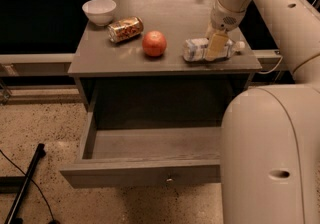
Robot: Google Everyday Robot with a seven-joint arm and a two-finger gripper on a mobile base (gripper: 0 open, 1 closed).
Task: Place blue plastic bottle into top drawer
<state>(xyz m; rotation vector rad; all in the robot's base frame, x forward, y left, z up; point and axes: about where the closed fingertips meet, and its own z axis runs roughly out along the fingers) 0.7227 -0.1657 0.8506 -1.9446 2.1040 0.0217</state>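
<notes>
The bottle point(195, 49) is seen lying on its side on the cabinet top point(165, 18), near the front right corner, with its white cap turned to the right. The gripper point(216, 48) is lowered onto the bottle from above, and a tan part of it is set across the bottle's near side, between label and cap. Whether the bottle is actually gripped is not to be made out. The gripper is carried by the arm point(270, 3), which reaches down from the upper right.

The drawer point(140, 173) is pulled out below the top, towards the camera; a small round knob point(170, 180) is fixed on its front panel. Its right part is hidden by the robot's pale body point(270, 158). The bottle is thus on the top, not in the drawer.

A red apple point(154, 43) is placed just left of the bottle, apart from it. Further left and back, a gold can point(125, 28) is laid on its side, and a white bowl point(99, 11) is set upright near the back left corner.
</notes>
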